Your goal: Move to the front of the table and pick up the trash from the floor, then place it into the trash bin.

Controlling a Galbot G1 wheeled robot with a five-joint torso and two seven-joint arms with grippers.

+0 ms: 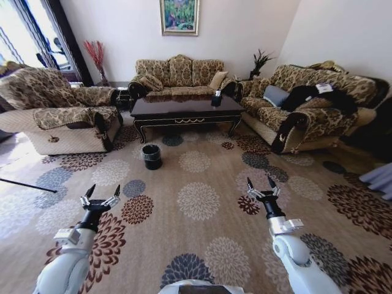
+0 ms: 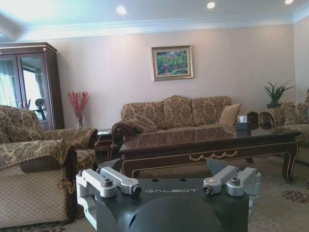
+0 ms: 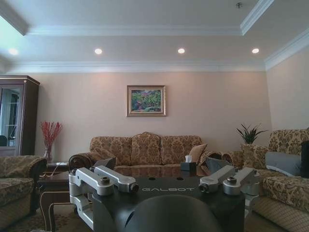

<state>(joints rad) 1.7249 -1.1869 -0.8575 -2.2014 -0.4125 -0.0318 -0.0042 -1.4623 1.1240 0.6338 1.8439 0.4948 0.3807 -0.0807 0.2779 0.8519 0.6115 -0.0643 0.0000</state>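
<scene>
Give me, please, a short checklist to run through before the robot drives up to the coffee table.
1. Left gripper open and holding nothing: ok.
2. Right gripper open and holding nothing: ok.
3. Carpet between the robot and the table free of obstacles: ok, though a dark rod lies at the far left edge.
4. Trash bin upright, standing in front of the table's left end: ok.
5. Trash located on the floor: cannot tell; no litter stands out against the patterned carpet from here.
6. Robot at the front of the table: not ok, it stands well back.
</scene>
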